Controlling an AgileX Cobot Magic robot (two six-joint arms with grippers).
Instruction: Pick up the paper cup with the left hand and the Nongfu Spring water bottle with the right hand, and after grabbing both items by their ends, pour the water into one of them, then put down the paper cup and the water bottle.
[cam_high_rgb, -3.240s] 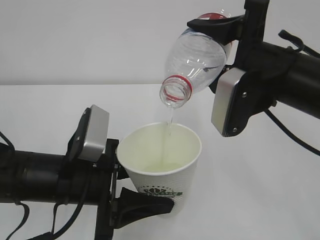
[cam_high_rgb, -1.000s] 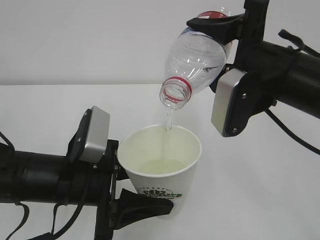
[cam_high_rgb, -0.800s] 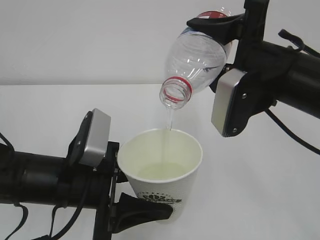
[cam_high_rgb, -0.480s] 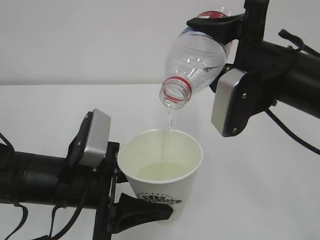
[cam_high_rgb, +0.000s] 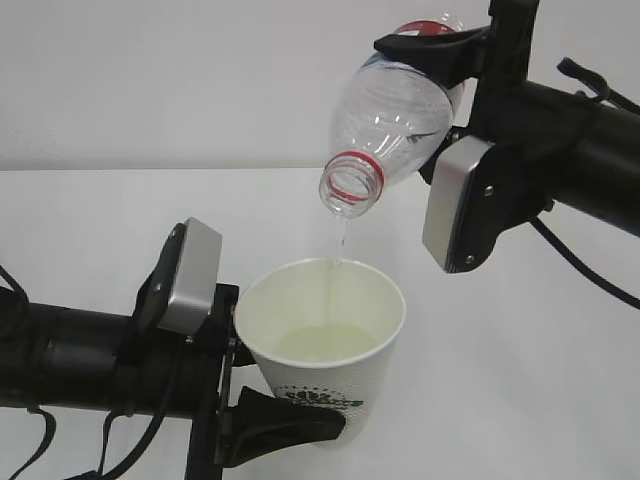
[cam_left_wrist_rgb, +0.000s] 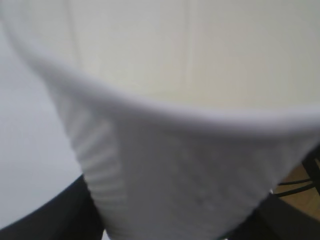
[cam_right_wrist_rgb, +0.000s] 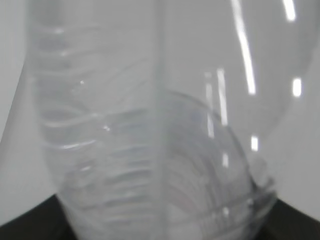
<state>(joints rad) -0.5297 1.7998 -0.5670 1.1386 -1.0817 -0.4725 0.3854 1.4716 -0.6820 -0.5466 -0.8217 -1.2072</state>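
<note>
Mouth of Nongfu Spring water bottle (cam_high_rgb: 395, 125) sits directly above the far rim of the paper cup (cam_high_rgb: 325, 345), gap between them, long axis tilted neck-down toward the near left, thin thread of water (cam_high_rgb: 338, 243) dropping inside the rim into the shallow pool in the cup. Right hand (cam_high_rgb: 432, 58) clamped on the bottle's upper, base end high on the right; left hand (cam_high_rgb: 262, 418) clamped round the cup's lower end, cup upright, lifted well off the counter (cam_high_rgb: 100, 215). Next likely: swing the neck up about that base grip to cut flow, keeping the mouth over the cup until the drip stops, else spill past the far rim.
</note>
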